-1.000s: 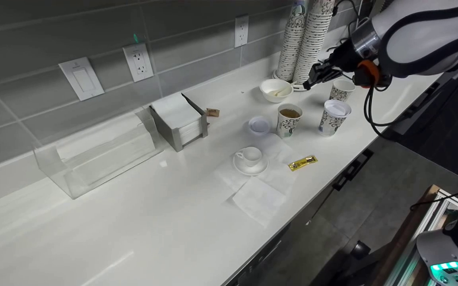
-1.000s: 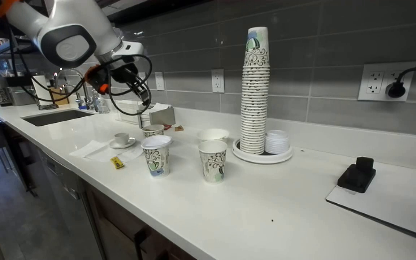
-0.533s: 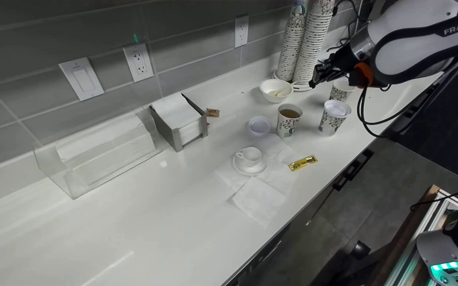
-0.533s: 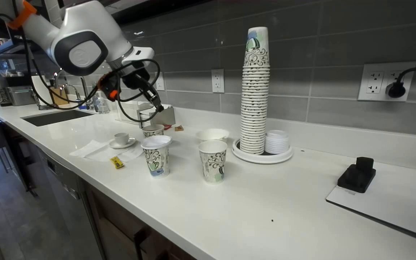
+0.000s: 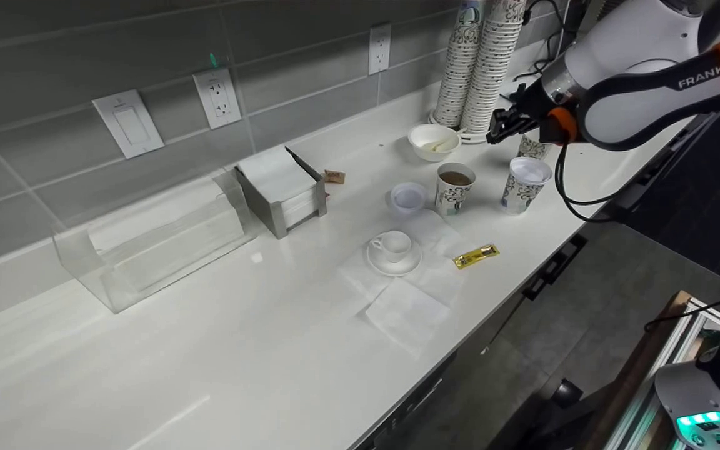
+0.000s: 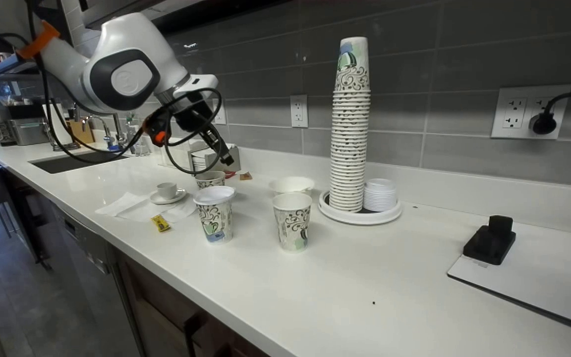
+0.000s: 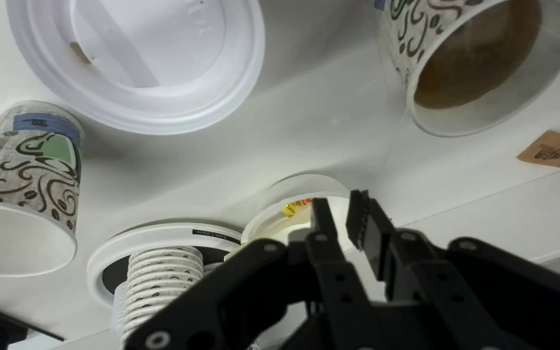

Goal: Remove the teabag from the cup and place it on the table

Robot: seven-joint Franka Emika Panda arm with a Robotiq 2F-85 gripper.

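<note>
While 1 black 2-fingered gripper (image 7: 340,198) hangs over the long, glossy white countertop (image 5: 179,331), its fingers stand parted by a narrow gap. Item: 1 swirl-patterned paper cup of brown liquid (image 5: 450,201), upright on the countertop, apart from the gripper and just beside 1 round white plastic lid (image 5: 408,197). Item: 1 lidded, swirl-patterned paper cup (image 5: 516,195), upright, nearer the countertop's front edge. Item: 1 uncovered, swirl-patterned paper cup (image 6: 293,225), upright, near the lidded piece. Item: 1 round white bowl (image 5: 427,154), its contents too small for me to name. Item: 1 small white handled cup (image 5: 395,245) on 1 white saucer (image 5: 391,269), set upon thin white paper napkins (image 5: 410,312). Item: 1 flat yellow packet (image 5: 475,256), lying beside those napkins. Item: tall-stacked, patterned paper cups (image 6: 350,129) on 1 round white tray (image 6: 360,218), near the grey tiled wall (image 6: 394,119).
</note>
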